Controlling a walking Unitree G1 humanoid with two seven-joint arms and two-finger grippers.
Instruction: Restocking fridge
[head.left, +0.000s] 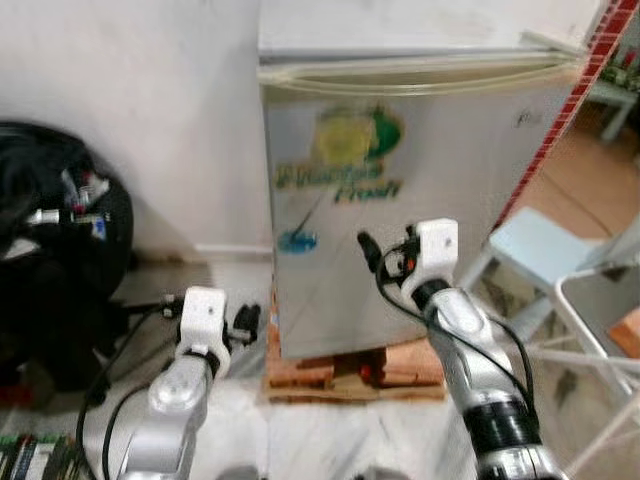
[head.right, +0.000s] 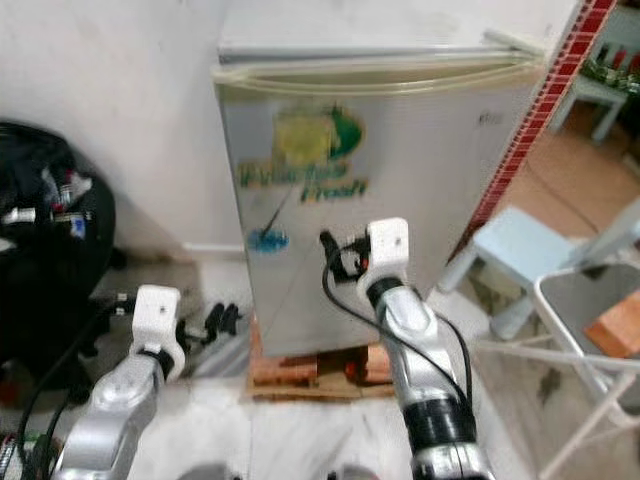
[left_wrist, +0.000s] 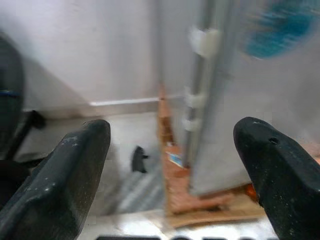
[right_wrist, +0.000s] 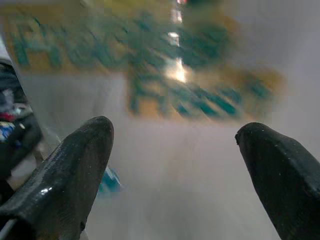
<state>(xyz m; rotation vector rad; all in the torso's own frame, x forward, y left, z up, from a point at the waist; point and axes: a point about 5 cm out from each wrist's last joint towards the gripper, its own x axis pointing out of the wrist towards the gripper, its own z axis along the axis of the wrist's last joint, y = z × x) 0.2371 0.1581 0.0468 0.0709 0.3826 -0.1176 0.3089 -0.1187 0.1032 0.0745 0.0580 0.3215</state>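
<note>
Fridge (head.left: 420, 190) stood shut at frame centre, on wooden pallet (head.left: 350, 375). Right gripper (head.left: 385, 255) was raised at door front, fingers spread, empty — nothing to stock in hand. Left gripper (head.left: 240, 322) sat low at lower left, beside fridge's corner, also spread, empty. Risk: views blurred with motion — fingers could knock door, or skid off smooth front.

Small silver fridge (head.left: 420, 170), door closed, upright on wooden pallet (head.left: 350, 375).

left hand (left_wrist: 170, 165) open, right hand (right_wrist: 175, 165) open, raised
</note>
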